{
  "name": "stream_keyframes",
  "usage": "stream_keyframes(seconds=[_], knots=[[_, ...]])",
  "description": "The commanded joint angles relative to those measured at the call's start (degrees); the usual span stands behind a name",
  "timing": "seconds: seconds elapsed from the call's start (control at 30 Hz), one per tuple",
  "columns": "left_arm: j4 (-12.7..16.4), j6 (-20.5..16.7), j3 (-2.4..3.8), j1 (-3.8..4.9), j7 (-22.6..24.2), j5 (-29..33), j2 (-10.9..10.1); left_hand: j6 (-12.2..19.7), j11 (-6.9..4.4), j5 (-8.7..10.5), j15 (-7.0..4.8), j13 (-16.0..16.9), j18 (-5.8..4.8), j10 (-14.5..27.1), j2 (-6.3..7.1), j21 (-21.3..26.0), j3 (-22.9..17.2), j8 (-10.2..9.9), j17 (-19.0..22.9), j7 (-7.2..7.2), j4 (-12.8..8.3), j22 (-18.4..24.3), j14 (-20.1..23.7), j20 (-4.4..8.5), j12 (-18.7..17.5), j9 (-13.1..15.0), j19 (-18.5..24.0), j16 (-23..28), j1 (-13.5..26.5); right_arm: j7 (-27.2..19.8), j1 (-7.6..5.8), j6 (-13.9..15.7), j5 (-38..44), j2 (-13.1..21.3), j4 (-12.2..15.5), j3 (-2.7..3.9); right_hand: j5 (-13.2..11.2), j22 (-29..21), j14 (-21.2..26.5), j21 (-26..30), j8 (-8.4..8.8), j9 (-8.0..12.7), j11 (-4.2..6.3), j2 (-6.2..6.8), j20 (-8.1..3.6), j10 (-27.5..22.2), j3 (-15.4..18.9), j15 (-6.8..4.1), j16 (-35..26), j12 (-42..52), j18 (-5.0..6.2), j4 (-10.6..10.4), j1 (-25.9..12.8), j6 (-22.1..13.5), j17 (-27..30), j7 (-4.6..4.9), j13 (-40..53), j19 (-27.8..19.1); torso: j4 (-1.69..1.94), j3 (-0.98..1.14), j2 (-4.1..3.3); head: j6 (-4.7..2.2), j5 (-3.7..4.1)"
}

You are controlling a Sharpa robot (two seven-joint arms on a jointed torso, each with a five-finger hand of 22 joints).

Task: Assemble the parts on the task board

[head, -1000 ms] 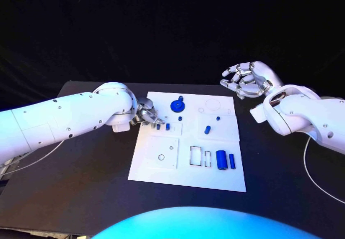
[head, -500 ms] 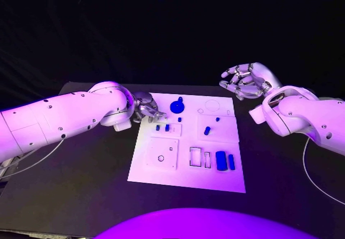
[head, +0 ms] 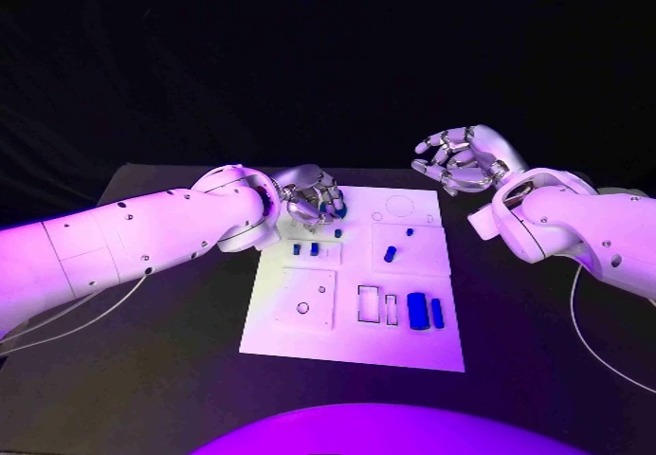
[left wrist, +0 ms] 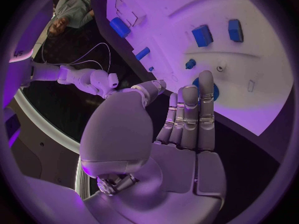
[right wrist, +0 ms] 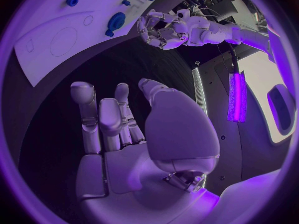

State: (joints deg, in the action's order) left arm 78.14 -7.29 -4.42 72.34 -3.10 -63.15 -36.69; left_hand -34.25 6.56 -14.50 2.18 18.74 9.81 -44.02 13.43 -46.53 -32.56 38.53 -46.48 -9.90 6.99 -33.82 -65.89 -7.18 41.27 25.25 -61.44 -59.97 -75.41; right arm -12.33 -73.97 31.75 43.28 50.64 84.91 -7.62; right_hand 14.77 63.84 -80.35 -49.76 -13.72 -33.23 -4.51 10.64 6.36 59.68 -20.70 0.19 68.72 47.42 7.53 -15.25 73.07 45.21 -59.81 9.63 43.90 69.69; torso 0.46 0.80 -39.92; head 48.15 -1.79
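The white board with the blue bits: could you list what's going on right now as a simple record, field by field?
Board: white task board on a black table
Left hand: left hand open, over the round blue part at the board's far edge
Right hand: right hand open, raised beyond the board's far right corner, holding nothing
Other parts: two blue cylinders lying near the board's right edge

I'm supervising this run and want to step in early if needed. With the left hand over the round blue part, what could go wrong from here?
1. The left hand hides much of the round blue part from the head view, so a misaligned grip may go unseen.
2. A small blue peg and two short blue pieces sit close by; spread fingers could knock them.
3. The right hand hovers off the task board, too far to steady it.
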Motion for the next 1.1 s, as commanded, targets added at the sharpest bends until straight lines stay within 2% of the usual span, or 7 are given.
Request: stream_keyframes(seconds=[0.03,0.13,0.33,0.4,0.57,0.73,1.1], knots=[[-0.99,-3.06,-0.17,-0.23,6.03,-8.65,0.95,-0.40,-0.10,0.40,-0.07,-0.61,0.74,0.33,0.19,-0.75,0.17,-0.58,-1.09,-0.42,-0.63,-0.39,-1.16,0.07,-0.37,-0.80,-0.53,-1.70,-0.90,-0.55,0.06,-0.79,0.10,-0.09,0.02,0.01,0.25,-0.05,-0.25,0.30,-0.33,-0.06,0.03,-0.46,-0.09,0.09,0.15,0.01,-0.38,0.26,0.52,-0.02,-0.22,0.13,0.05,-0.20,-0.06,0.07,-0.05,0.04,-0.01,-0.38,0.25],[-2.39,-2.97,-0.36,-0.45,6.39,-13.03,2.14,-1.10,-0.22,0.48,-0.22,-1.51,0.73,0.30,0.41,-1.87,0.31,-1.48,-2.74,-0.18,-1.07,-1.10,-2.77,0.22,-0.83,-1.99,-1.14,-4.33,-1.43,-0.56,0.08,-0.80,0.09,-0.12,0.01,0.01,0.31,-0.05,-0.24,0.33,-0.34,-0.05,0.03,-0.55,-0.09,0.05,0.10,0.00,-0.42,0.26,0.52,0.02,-0.11,0.12,0.06,-0.20,-0.09,0.07,0.04,-0.01,0.02,-0.52,0.45],[-4.35,-1.09,-0.49,-0.63,5.54,-18.84,3.66,-2.95,-0.23,0.75,-0.14,-3.62,-0.63,0.17,1.31,-9.73,1.26,-3.32,-6.29,0.19,-0.84,-9.94,-6.10,0.23,-2.43,-4.26,-5.32,-9.85,-0.99,-0.60,0.13,-0.81,0.09,-0.14,0.02,0.01,0.31,-0.05,-0.24,0.33,-0.34,-0.05,0.03,-0.55,-0.09,0.05,0.10,0.00,-0.42,0.26,0.52,0.02,-0.11,0.12,0.06,-0.20,-0.09,0.07,0.01,0.02,0.00,-0.77,0.52],[-4.99,-0.01,-0.52,-0.70,5.03,-20.02,4.16,-2.97,-0.19,0.94,-0.16,-4.04,-0.76,0.30,1.44,-10.61,1.54,-3.87,-6.28,0.31,-0.75,-10.86,-6.35,0.19,-2.83,-4.73,-5.60,-10.44,-0.94,-0.63,0.15,-0.80,0.08,-0.15,0.02,0.01,0.31,-0.05,-0.24,0.33,-0.34,-0.05,0.03,-0.55,-0.09,0.05,0.10,0.00,-0.42,0.26,0.52,0.02,-0.11,0.12,0.06,-0.20,-0.09,0.07,0.03,0.01,0.00,-0.79,0.58],[-6.01,1.63,-0.57,-0.85,4.13,-21.38,5.07,-4.20,-0.13,1.19,-0.09,-4.73,-1.07,0.18,1.45,-12.48,2.01,-4.53,-6.86,0.18,-0.56,-12.99,-7.01,0.11,-3.35,-5.48,-6.25,-11.79,-0.94,-0.64,0.18,-0.77,0.08,-0.11,0.12,0.01,0.31,-0.05,-0.24,0.33,-0.34,-0.05,0.03,-0.55,-0.09,0.05,0.10,0.00,-0.42,0.26,0.52,0.02,-0.11,0.12,0.06,-0.20,-0.09,0.07,-0.02,0.00,-0.11,-0.92,0.64],[-6.56,3.03,-0.59,-0.98,3.65,-21.94,5.81,-5.17,-0.23,1.38,-0.18,-5.30,-1.59,-0.39,1.23,-15.31,2.27,-5.23,-8.23,0.30,-0.49,-16.29,-8.38,0.13,-3.63,-6.17,-7.77,-13.62,-1.26,-0.65,0.19,-0.76,0.08,-0.14,0.14,0.01,0.31,-0.05,-0.24,0.33,-0.34,-0.05,0.03,-0.55,-0.09,0.05,0.10,0.00,-0.42,0.26,0.52,0.02,-0.11,0.12,0.06,-0.20,-0.09,0.07,-0.07,0.03,-0.07,-0.61,0.67],[-6.42,6.30,-0.60,-1.08,2.31,-22.00,6.41,-7.30,-0.52,1.38,-0.44,-6.30,-2.29,-2.45,1.03,-19.04,2.65,-6.50,-9.79,0.50,0.02,-20.60,-10.52,0.26,-4.16,-7.30,-9.66,-15.97,-1.25,-0.68,0.20,-0.71,0.07,-0.33,0.02,0.01,0.31,-0.05,-0.24,0.33,-0.34,-0.05,0.03,-0.55,-0.09,0.05,0.10,0.00,-0.42,0.26,0.52,0.02,-0.11,0.12,0.06,-0.20,-0.09,0.07,0.16,0.02,-0.03,-0.43,0.71]])
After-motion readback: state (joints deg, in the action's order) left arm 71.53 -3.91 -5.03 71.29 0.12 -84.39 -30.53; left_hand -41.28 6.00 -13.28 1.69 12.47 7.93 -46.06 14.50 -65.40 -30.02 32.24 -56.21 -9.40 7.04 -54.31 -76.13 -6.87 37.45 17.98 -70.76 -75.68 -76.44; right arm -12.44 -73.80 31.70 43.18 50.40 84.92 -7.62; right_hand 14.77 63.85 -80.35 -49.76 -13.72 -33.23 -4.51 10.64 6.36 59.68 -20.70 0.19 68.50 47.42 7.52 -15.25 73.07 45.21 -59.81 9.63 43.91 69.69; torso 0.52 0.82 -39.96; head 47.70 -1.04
